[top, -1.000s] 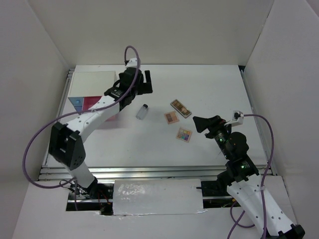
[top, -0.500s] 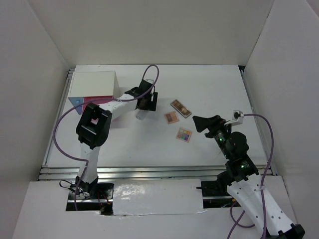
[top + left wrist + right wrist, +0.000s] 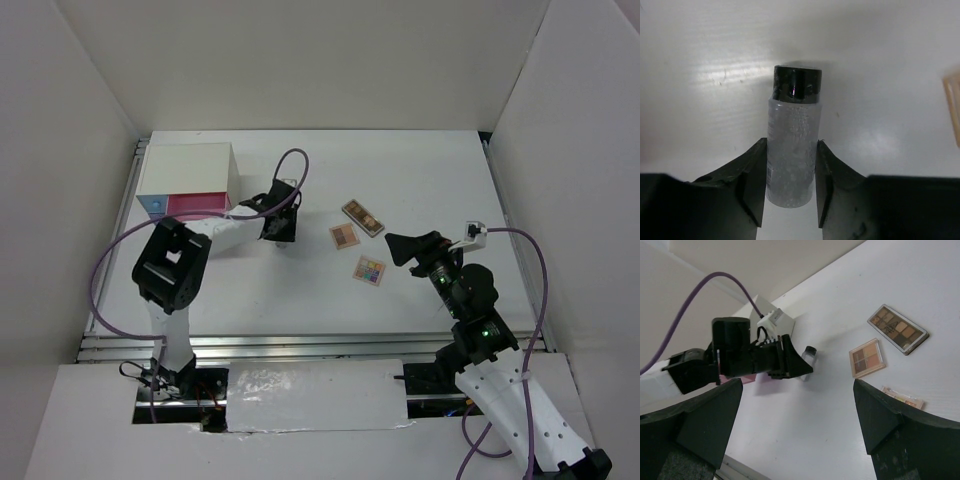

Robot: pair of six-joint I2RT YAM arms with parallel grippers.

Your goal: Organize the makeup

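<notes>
A small clear bottle (image 3: 792,150) with a black cap lies on the white table, and my left gripper (image 3: 791,145) is shut on its body, one finger against each side. From above, the left gripper (image 3: 282,228) covers the bottle. The right wrist view shows the bottle (image 3: 809,356) poking out past the left gripper (image 3: 800,367). To the right lie a brown palette (image 3: 363,217), a pinkish-tan palette (image 3: 344,236) and a multicoloured palette (image 3: 369,270). My right gripper (image 3: 408,248) hovers open just right of the palettes, holding nothing.
A white box (image 3: 188,165) with pink and blue drawer fronts (image 3: 180,206) stands at the back left, close behind the left arm. White walls enclose the table (image 3: 300,290) on three sides. The left arm's purple cable (image 3: 292,165) loops over it.
My left gripper swung from beside the white box over to the bottle, came down, and its jaws narrowed onto the bottle. The right arm stayed still.
</notes>
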